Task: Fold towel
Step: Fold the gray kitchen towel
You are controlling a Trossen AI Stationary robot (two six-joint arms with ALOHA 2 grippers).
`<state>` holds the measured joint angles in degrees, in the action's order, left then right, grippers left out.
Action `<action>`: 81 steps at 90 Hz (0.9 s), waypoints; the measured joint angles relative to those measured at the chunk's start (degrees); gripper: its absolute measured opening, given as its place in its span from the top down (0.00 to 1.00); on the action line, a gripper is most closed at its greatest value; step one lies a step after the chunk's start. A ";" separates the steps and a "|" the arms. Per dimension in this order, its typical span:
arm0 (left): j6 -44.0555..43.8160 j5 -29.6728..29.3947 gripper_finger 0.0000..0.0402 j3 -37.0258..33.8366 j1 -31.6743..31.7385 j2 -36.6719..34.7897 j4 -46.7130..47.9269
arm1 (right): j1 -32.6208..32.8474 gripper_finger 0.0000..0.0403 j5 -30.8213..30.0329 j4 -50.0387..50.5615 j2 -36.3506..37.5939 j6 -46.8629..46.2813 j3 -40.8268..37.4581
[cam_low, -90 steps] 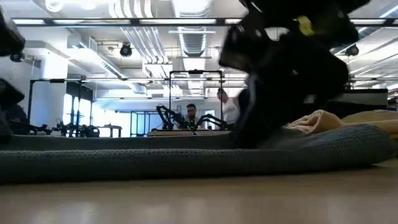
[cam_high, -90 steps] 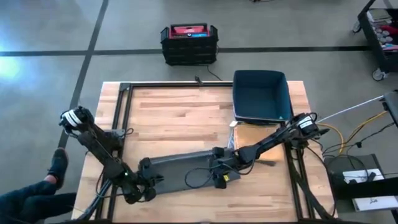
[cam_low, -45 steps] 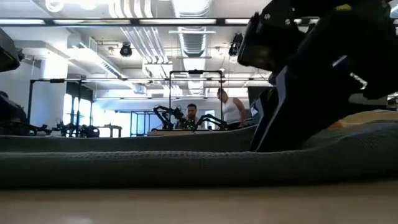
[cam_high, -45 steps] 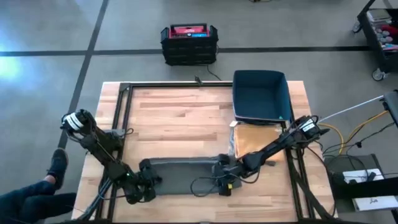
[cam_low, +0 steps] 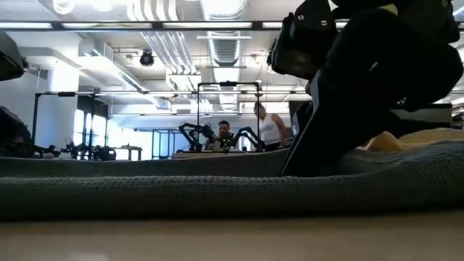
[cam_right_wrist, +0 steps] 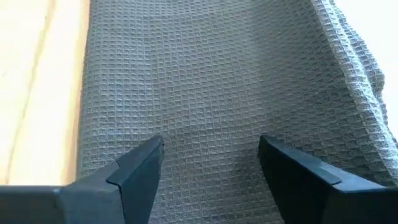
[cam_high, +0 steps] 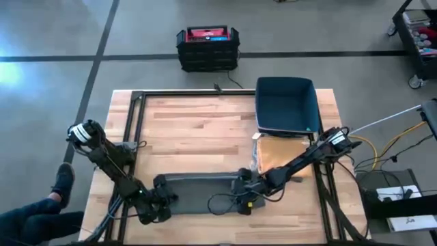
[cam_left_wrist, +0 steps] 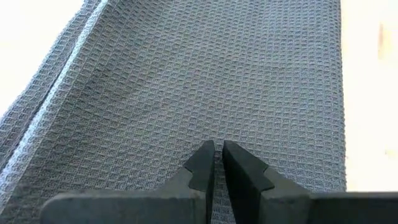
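A grey waffle-weave towel (cam_high: pixel 201 190) lies folded in a long strip on the wooden bench (cam_high: pixel 198 130), low in the high view's centre. The left end effector (cam_left_wrist: pixel 217 163), fingers nearly pinched together, sits over the strip's left end. The right end effector (cam_right_wrist: pixel 211 163), fingers spread wide and released, hovers over the strip's right end.

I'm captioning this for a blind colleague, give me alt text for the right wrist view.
The right gripper, fingers spread open, sits low over a grey waffle-weave towel that fills most of the view. A strip of light wooden table shows along one side.
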<state>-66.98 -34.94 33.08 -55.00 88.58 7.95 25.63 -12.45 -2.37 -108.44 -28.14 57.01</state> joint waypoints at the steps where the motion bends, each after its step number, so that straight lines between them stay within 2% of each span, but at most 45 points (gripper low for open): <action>1: 0.01 0.00 0.95 0.00 0.00 0.00 -0.01 | 0.00 0.37 0.00 0.01 0.00 0.00 0.00; 28: 0.02 0.00 0.95 0.02 0.00 -0.02 -1.01 | -0.13 0.32 2.24 2.41 2.07 -1.16 0.15; 46: 0.04 0.53 0.95 0.02 0.00 -0.89 -1.49 | 1.61 0.32 3.50 8.77 7.70 -8.25 -0.32; 63: 0.10 0.48 0.95 0.04 0.04 -2.16 -2.21 | 5.32 0.34 3.20 15.28 13.12 -22.09 -2.68; 81: 0.45 -0.25 0.95 0.07 0.65 -1.95 -3.66 | 9.96 0.37 -2.53 14.89 14.73 -43.88 -9.38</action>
<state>-66.53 -35.19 33.15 -54.35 86.62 4.29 35.58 -14.98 12.52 -93.71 -72.02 47.63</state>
